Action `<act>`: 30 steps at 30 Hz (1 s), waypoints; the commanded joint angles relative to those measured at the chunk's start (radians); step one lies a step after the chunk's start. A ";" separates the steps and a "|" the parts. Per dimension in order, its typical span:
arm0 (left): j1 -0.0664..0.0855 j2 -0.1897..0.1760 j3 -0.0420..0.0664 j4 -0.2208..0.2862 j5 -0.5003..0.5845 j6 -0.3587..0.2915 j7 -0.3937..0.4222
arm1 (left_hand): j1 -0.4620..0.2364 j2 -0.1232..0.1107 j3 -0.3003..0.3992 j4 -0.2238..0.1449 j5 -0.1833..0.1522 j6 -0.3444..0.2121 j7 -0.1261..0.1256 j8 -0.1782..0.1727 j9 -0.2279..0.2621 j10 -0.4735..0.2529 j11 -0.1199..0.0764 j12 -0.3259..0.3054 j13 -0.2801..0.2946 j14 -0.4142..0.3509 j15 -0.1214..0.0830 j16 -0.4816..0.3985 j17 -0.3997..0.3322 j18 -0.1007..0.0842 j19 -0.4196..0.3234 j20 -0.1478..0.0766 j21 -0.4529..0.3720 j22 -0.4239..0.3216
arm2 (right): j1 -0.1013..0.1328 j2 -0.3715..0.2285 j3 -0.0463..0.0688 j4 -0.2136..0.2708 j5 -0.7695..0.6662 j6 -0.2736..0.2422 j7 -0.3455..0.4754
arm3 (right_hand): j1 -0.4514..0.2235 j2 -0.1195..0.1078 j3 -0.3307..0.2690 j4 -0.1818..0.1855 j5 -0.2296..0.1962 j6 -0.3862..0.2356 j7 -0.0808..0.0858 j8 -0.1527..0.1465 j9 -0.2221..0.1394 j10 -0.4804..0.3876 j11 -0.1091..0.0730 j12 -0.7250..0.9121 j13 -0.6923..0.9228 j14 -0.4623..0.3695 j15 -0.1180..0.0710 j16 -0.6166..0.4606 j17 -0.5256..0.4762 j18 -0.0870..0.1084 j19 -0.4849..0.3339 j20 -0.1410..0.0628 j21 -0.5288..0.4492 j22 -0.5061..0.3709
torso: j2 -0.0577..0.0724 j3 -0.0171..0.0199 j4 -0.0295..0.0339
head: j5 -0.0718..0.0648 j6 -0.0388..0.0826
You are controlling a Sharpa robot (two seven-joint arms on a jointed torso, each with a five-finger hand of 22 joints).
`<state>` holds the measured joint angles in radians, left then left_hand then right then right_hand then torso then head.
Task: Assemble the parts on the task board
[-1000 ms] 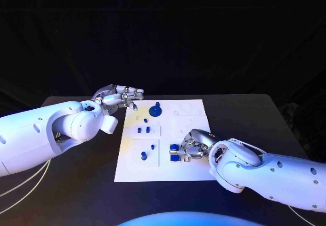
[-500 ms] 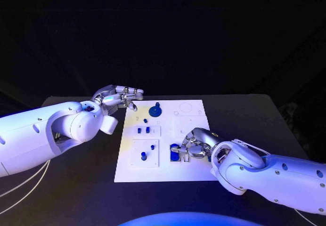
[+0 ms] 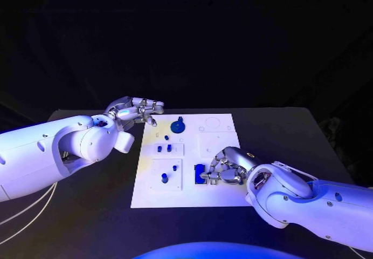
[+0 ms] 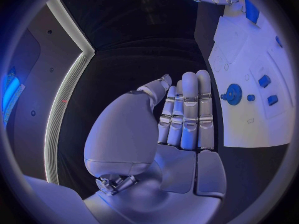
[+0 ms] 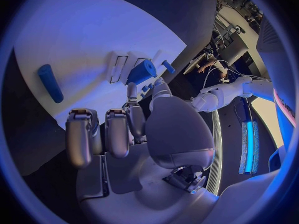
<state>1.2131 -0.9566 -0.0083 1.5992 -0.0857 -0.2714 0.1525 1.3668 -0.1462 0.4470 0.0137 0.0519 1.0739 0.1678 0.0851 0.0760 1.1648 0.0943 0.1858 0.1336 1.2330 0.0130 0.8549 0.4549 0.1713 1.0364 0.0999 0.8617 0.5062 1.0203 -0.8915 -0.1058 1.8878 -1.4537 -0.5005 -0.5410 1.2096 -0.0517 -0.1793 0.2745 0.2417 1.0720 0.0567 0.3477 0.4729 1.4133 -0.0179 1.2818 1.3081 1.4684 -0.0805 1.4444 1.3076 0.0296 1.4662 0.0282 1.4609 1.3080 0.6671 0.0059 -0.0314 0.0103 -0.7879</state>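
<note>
right hand: [image 3: 223,168] low over the near right part of the board, fingertips at the edge of a dark blue block [image 3: 201,173]; looks like it only touches it, but the fingers cover the contact, so that is a guess.
block: lying on its side, at the near right slot of the white board [image 3: 221,199]; cannot tell if it is seated or just touching the surface.
step in hand: judged as pressing this block into its slot.
how to do it well: keep the block lying flat, in line with its slot, push straight down, don't twist; lift off only once it sits flush. Keep the wrist from dragging sideways, the board could slide on the table [image 3: 93,226].
near neighbours: small blue peg [image 3: 164,177] and a smaller one [image 3: 174,168] in the near left panel, apart from the right hand; not in the way.
middle: two short blue pieces [image 3: 164,148] standing side by side in the middle left panel, one more small piece [image 3: 165,137] just beyond.
far: blue gear with a stem [image 3: 178,127] at the far edge of the board, beside empty round outlines [image 3: 209,122].
left hand: [image 3: 137,110] off the far left corner of the board, fingers straight and together in its wrist view [image 4: 184,109], holds nothing.
in the way: nothing between right hand and slot; left arm is well apart.
</note>
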 commanded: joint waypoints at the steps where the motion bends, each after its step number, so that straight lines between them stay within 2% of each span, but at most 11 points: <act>1: 0.001 0.001 0.001 0.002 0.005 0.014 0.002 | 0.000 0.002 -0.003 0.000 -0.001 -0.006 0.002 -0.001 -0.002 -0.008 0.001 0.007 0.002 -0.003 0.003 -0.005 -0.002 0.014 0.001 0.007 -0.005 -0.002 | -0.002 0.003 0.000 0.001 -0.044 0.031 0.016 | 0.003 -0.008 -0.006 -0.001 -0.004 0.002 -0.005 0.006 0.002 0.006 -0.002 0.004 0.019 0.061 0.000 0.006 0.057 -0.006 0.062 0.004 0.002 0.232 | 0.000 -0.0003 0.0003 | 0.000 0.000; 11: 0.001 0.003 0.000 0.003 0.005 0.013 0.001 | 0.000 0.002 -0.003 0.000 -0.001 -0.006 0.002 -0.001 -0.002 -0.008 0.001 0.007 0.002 -0.003 0.003 -0.005 -0.002 0.014 0.001 0.007 -0.005 -0.002 | -0.005 0.023 0.000 -0.033 -0.047 0.046 0.004 | 0.025 0.001 -0.004 -0.002 -0.001 0.006 -0.008 0.011 0.006 0.014 -0.004 0.017 0.031 0.062 -0.001 0.010 0.063 -0.008 0.065 0.003 0.010 0.234 | 0.000 0.0000 0.0018 | 0.001 -0.002; 18: 0.001 0.003 0.000 0.003 0.005 0.012 0.002 | 0.000 0.002 -0.003 0.000 -0.001 -0.006 0.002 -0.001 -0.002 -0.008 0.001 0.007 0.002 -0.003 0.003 -0.005 -0.002 0.014 0.001 0.007 -0.005 -0.002 | -0.005 0.039 0.000 -0.058 -0.054 0.055 -0.007 | 0.051 0.010 -0.003 -0.008 0.009 0.006 -0.009 0.014 0.008 0.017 -0.005 0.020 0.036 0.062 -0.003 0.010 0.064 -0.008 0.065 0.002 0.009 0.234 | -0.001 -0.0008 0.0004 | -0.002 -0.002; 24: 0.001 0.003 0.000 0.003 0.005 0.011 0.002 | 0.000 0.002 -0.003 0.000 -0.001 -0.006 0.002 -0.001 -0.002 -0.008 0.001 0.007 0.002 -0.003 0.003 -0.005 -0.002 0.014 0.001 0.007 -0.005 -0.002 | -0.006 0.039 0.000 -0.061 -0.065 0.056 -0.011 | 0.073 0.012 -0.004 -0.018 0.015 0.004 -0.009 0.015 0.010 0.017 -0.005 0.020 0.037 0.062 -0.003 0.010 0.063 -0.008 0.065 0.001 0.009 0.234 | 0.000 -0.0002 -0.0013 | -0.004 -0.003; 30: 0.001 0.002 0.000 0.003 0.005 0.011 0.001 | 0.001 0.003 -0.003 0.000 -0.001 -0.006 0.002 -0.001 -0.002 -0.009 0.001 0.008 0.002 -0.003 0.003 -0.005 -0.002 0.014 0.002 0.007 -0.006 -0.003 | -0.009 0.031 0.000 -0.053 -0.077 0.054 -0.015 | 0.083 0.011 -0.006 -0.023 0.016 0.004 -0.009 0.016 0.011 0.017 -0.005 0.019 0.038 0.062 -0.003 0.009 0.063 -0.008 0.065 0.001 0.008 0.234 | 0.001 0.0002 0.0001 | -0.005 -0.003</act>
<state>1.2131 -0.9559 -0.0085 1.5997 -0.0856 -0.2717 0.1501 1.3668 -0.1462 0.4470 0.0137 0.0519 1.0739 0.1678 0.0850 0.0754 1.1648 0.0943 0.1899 0.1343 1.2330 0.0130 0.8549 0.4536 0.1713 1.0364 0.0999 0.8619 0.5044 1.0127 -0.8594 -0.1062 1.8343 -1.5041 -0.4654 -0.5415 1.2929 -0.0320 -0.1792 0.2525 0.2608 1.0757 0.0531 0.3596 0.4831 1.4238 -0.0213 1.3051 1.3162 1.4683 -0.0805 1.4485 1.3074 0.0295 1.4661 0.0283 1.4656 1.3076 0.6671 0.0058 -0.0318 0.0056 -0.7905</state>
